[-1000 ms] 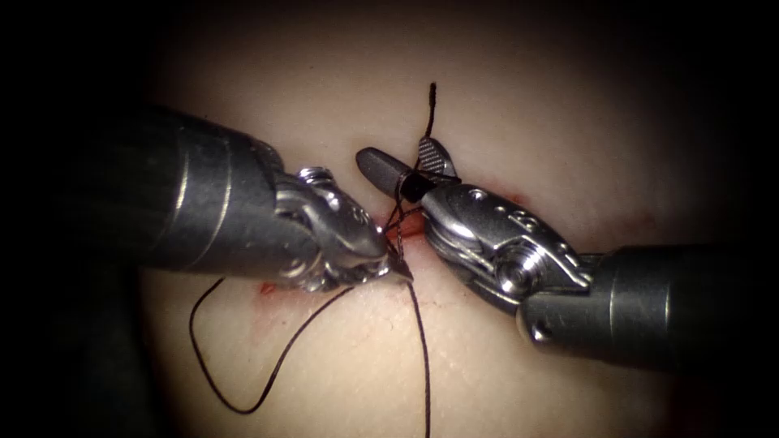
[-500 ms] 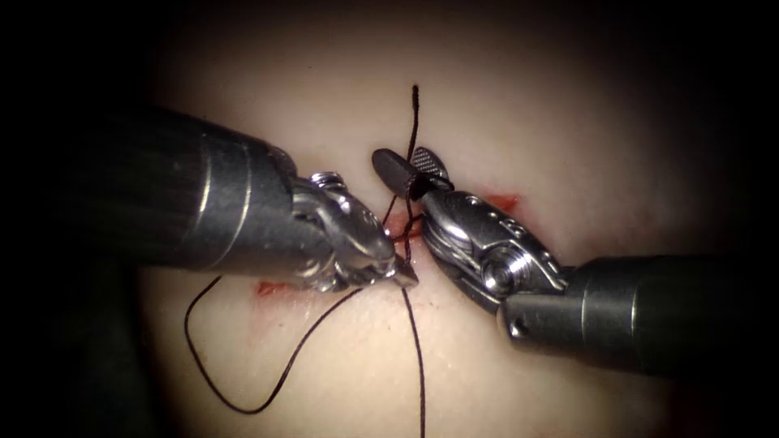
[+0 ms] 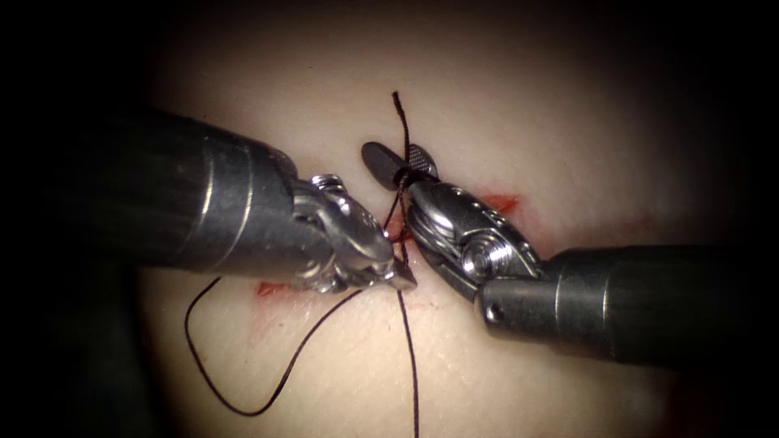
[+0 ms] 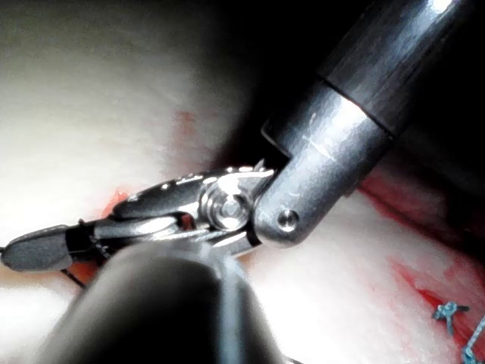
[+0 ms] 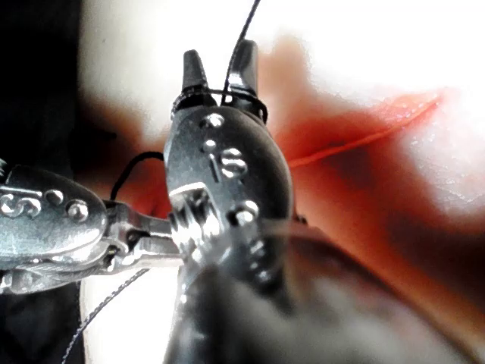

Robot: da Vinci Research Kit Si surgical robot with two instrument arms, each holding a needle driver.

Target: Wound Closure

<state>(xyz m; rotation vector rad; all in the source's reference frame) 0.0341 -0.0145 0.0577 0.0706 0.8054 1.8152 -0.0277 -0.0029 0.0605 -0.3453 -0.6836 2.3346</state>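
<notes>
Thread [image 3: 403,207] strung between the 2 tools.

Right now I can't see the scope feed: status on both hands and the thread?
Left hand shut on thread at the cut. Right hand open, thread looped around its jaws. Tail end points up. Needle not sighted.

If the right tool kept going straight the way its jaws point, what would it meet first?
The right tool, jaws open with thread looped around them, points up and left. Beyond its tips lies bare tissue above the cut; it would probably meet that first, though depth is unclear.
</notes>
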